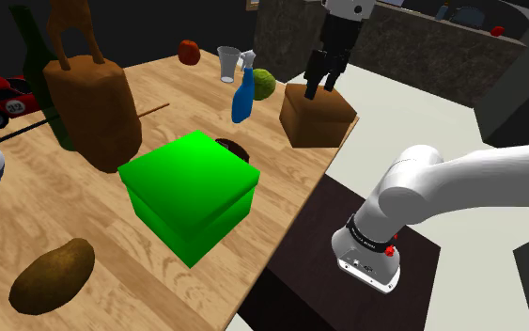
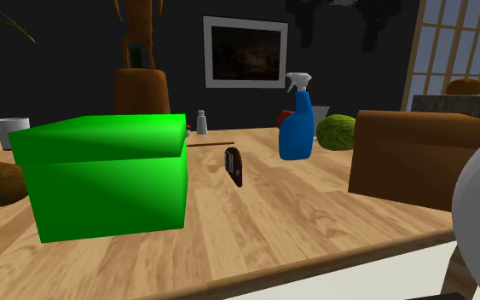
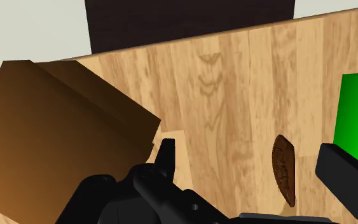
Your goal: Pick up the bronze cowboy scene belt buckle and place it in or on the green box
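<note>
One wooden table (image 1: 286, 183) in a dark-walled room, with a framed picture (image 2: 245, 53) on the wall behind it. Your belt buckle (image 2: 234, 166) stands on edge mid-table, just beside the green box (image 1: 192, 193), which half hides it from the shoulder camera. Your gripper (image 1: 320, 86) hangs over the brown box (image 1: 317, 120) at the table's edge, fingers wide apart, holding nothing.

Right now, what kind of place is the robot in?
Probably a room in a house, maybe a dining room: there is a big wooden table, a framed picture hanging up, a paned window, and household clutter like a blue spray bottle.
</note>
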Available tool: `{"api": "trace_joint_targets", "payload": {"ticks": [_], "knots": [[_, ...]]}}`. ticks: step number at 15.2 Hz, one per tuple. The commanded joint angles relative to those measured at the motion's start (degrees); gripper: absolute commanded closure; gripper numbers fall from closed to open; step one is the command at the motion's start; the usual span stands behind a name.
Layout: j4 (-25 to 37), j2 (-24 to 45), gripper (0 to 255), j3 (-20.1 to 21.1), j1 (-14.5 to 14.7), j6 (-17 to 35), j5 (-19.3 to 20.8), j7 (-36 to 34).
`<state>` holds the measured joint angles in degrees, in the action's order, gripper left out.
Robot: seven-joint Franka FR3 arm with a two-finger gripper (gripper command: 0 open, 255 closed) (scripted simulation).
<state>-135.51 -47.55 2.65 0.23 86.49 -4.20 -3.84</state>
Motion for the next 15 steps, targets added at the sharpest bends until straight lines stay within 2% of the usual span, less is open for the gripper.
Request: {"api": "trace_joint_targets", "payload": {"ticks": [1,8,15], "knots": [[0.0,0.0,0,0.0,0.0,0.0,0.0,0.0],[1.95,14.27,0,4.17,2.06,8.68,-0.84,-0.1],[7.1,29.86,0,8.2,3.69,15.38,-0.01,-0.92]]}}
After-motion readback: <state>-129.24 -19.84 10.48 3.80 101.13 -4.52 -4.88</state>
